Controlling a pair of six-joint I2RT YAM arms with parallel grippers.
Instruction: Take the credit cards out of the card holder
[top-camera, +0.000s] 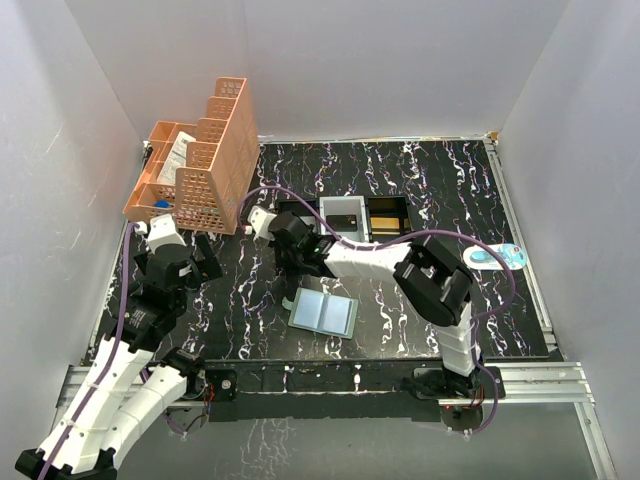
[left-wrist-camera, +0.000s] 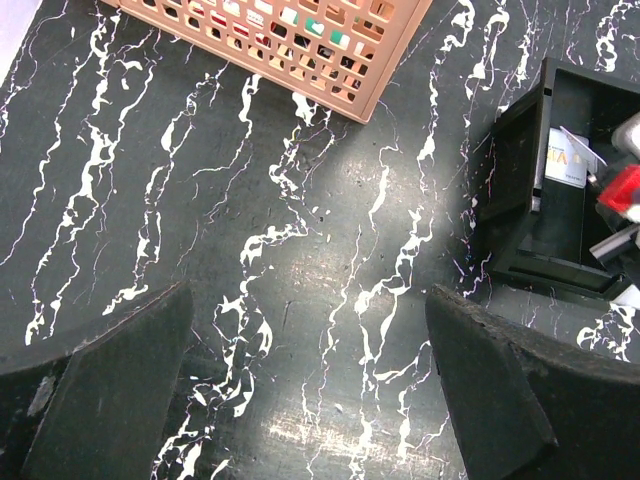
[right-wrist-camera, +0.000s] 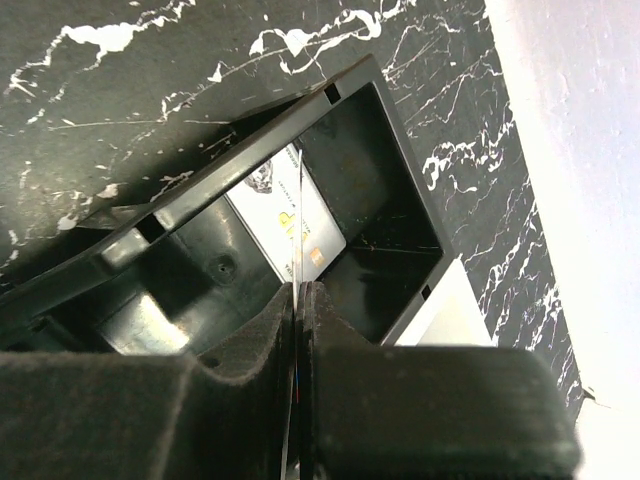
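Pinches a thin card (right-wrist-camera: 300, 240) edge-on between the closed fingers of the right gripper (right-wrist-camera: 300, 290), above the left compartment of the tray (right-wrist-camera: 230, 170), with another card (right-wrist-camera: 265, 215) lying flat inside. Hangs the left gripper (left-wrist-camera: 310, 400) wide open and empty over bare table (left-wrist-camera: 250, 200), near the organiser (left-wrist-camera: 300, 40). Has the holder (top-camera: 323, 312) lying open, inside up, on the table towards the near edge, apart from both grippers.
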